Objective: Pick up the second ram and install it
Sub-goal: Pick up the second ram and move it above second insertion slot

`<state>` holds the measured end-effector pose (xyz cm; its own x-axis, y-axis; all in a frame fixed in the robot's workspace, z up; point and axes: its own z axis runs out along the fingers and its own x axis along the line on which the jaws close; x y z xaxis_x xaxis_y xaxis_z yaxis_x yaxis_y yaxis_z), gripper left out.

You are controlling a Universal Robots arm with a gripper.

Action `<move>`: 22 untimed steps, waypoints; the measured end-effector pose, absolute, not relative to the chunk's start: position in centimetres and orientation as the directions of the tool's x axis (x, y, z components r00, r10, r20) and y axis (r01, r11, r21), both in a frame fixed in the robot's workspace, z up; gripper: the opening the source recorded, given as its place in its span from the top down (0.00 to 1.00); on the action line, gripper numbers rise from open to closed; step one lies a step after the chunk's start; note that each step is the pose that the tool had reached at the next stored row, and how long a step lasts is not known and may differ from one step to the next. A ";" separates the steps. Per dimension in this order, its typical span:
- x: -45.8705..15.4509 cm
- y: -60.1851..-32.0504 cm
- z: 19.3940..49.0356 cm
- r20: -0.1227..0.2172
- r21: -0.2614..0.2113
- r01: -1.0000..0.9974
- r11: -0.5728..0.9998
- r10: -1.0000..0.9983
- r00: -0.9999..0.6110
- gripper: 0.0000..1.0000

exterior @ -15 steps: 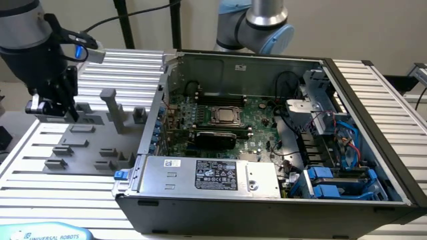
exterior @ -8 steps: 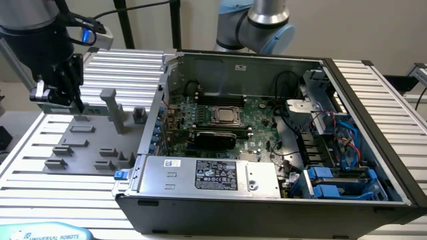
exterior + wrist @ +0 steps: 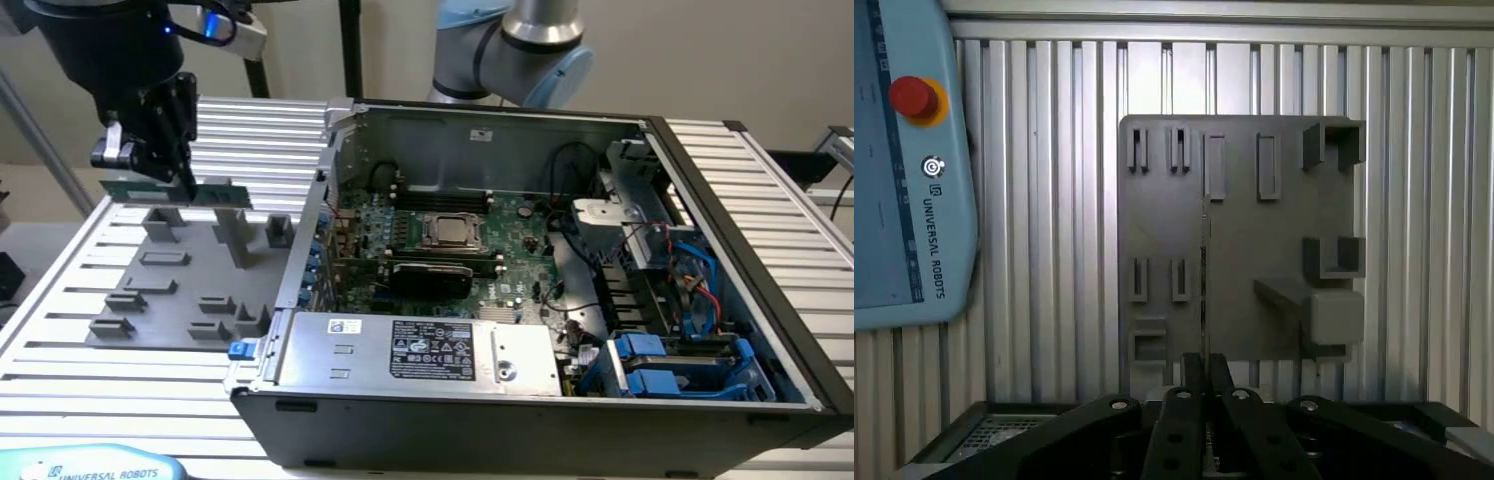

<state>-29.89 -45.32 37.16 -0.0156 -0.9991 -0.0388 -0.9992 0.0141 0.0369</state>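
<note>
Long, thin green circuit-board ram stick (image 3: pixel 216 192) hangs level and on edge, its long axis running from the exterior view's left to right. It sits just above the grey slotted holder tray (image 3: pixel 174 302) on the ribbed aluminium table (image 3: pixel 67 385). In the wrist view it shows as a thin edge-on line. My jaws are closed on its upper edge. The open black computer case (image 3: pixel 534 425) stands to the exterior view's right.

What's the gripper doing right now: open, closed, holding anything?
Gripper: closed on the second ram, holding it above the grey fixture tray, outside the computer case.
</note>
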 end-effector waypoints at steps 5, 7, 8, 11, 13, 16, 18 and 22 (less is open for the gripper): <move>-27.7 -45.3 38.8 -0.042 0.037 -0.999 0.014 -0.999 -0.016 0.86; -26.7 -45.3 39.4 -0.044 0.037 -0.999 0.014 -0.999 -0.015 0.86; -26.3 -45.3 39.7 -0.044 0.037 -0.999 0.014 -0.999 -0.015 0.86; -24.9 -45.3 40.2 -0.045 0.037 -0.999 0.014 -0.999 -0.016 0.86; -24.0 -45.3 40.3 -0.045 0.037 -0.999 0.014 -0.999 -0.015 0.86; -22.7 -45.3 40.5 -0.047 0.037 -0.999 0.014 -0.999 -0.016 0.86; -21.7 -45.3 40.5 -0.048 0.037 -0.999 0.014 -0.999 -0.015 0.86; -19.9 -45.3 40.5 -0.049 0.037 -0.999 0.014 -0.999 -0.015 0.86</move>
